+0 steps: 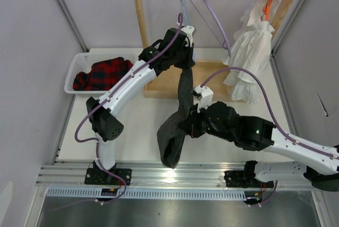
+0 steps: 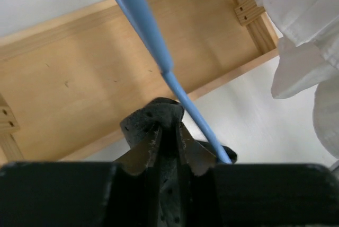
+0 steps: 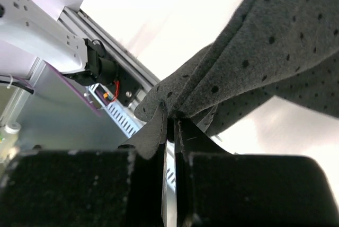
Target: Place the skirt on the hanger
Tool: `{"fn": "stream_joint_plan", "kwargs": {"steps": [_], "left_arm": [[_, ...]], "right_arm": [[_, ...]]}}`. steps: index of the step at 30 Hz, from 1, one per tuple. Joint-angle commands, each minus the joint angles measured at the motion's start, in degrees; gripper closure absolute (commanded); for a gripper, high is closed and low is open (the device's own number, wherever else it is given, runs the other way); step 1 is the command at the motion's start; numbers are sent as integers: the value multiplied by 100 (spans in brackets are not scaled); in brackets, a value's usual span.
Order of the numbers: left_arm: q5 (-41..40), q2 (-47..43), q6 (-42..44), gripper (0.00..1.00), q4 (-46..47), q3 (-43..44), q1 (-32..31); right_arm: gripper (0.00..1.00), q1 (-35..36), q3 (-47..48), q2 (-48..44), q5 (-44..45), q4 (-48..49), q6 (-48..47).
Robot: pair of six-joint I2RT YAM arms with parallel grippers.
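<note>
Here, over the white table [image 1: 139, 127] between grey walls [image 1: 32, 52], left tool [image 2: 168, 141] and right tool [image 3: 170, 125] each pinch the skirt [image 1: 172, 137]

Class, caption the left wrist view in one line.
Left gripper holding a bunched fold of skirt beside the pale blue hanger, wooden rack base below.

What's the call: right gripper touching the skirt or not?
Touching. The right wrist view shows the right gripper shut on a fold of the skirt, with the cloth pinched between its fingertips and no gap.
</note>
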Motion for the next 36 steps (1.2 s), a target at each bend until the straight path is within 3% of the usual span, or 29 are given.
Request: {"fn": "stream_joint_plan", "kwargs": {"steps": [1, 2, 4, 7, 11, 18, 23, 29, 32, 36], "left_arm": [[-127, -96, 139, 73, -84, 520, -38], [-66, -140, 244, 58, -66, 547, -47], [-13, -323, 394, 46, 13, 555, -38], [371, -631, 552, 35, 153, 433, -38], [919, -1351, 693, 28, 417, -181, -38], [813, -2985, 597, 23, 1049, -1649, -47], [207, -4005, 246, 23, 1497, -2923, -38], [-574, -5368, -483, 27, 2490, -4978, -38], [-768, -5868, -984, 30, 2772, -6171, -56], [-725, -6335, -1371, 37, 3133, -7132, -73]], "right_arm": [[100, -70, 861, 128, 97, -496, 551], [100, -123, 1011, 294, 158, -594, 605], [100, -307, 1371, 427, 220, -770, 728], [100, -518, 1705, 594, 141, -788, 781], [100, -589, 1961, 779, 106, -701, 851], [100, -748, 2041, 849, 334, -534, 1106], [100, -1011, 2058, 779, 580, -534, 1255], [100, -1644, 2076, 709, 352, -332, 1510], [100, -1837, 2120, 726, 221, -261, 1563], [100, -1987, 2146, 744, 88, -208, 1572]]}}
